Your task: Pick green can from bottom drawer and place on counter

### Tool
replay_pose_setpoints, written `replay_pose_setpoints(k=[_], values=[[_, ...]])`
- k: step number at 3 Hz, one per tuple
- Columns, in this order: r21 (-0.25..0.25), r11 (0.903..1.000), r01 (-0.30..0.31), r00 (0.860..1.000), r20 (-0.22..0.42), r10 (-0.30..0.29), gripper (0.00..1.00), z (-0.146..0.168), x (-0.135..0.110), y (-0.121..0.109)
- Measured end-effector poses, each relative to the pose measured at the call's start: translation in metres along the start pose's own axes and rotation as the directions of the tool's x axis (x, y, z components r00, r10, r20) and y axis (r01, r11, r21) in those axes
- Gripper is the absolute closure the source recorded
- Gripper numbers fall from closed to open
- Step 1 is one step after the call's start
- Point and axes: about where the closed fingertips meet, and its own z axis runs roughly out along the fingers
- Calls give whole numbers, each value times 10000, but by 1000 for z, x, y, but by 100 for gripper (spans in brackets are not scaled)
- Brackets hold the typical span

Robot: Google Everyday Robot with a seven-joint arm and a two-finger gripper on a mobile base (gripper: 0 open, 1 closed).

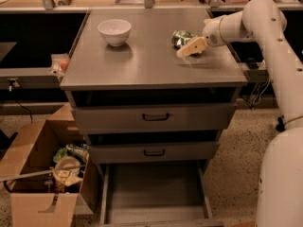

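Observation:
The green can (181, 36) lies on the counter (142, 56) at its right rear, shiny and crinkled. My gripper (182, 45) reaches in from the right at the can, low over the counter. Its tan near finger (191, 48) stands a little off the can's front side, so the gripper looks open, with the can resting on the counter. The far finger is partly hidden behind the wrist. The bottom drawer (154, 193) is pulled out below, and its flat grey floor holds nothing.
A white bowl (114, 31) stands on the counter's left rear. The two upper drawers (154, 117) with black handles are nearly shut. A cardboard box (45, 174) of litter sits on the floor to the left. My white arm (279, 79) runs down the right side.

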Motion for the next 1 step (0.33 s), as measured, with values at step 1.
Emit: replay_pose_setpoints(k=[1], values=[[-183, 9998, 95, 9936, 1126, -74, 0, -8, -31, 0]])
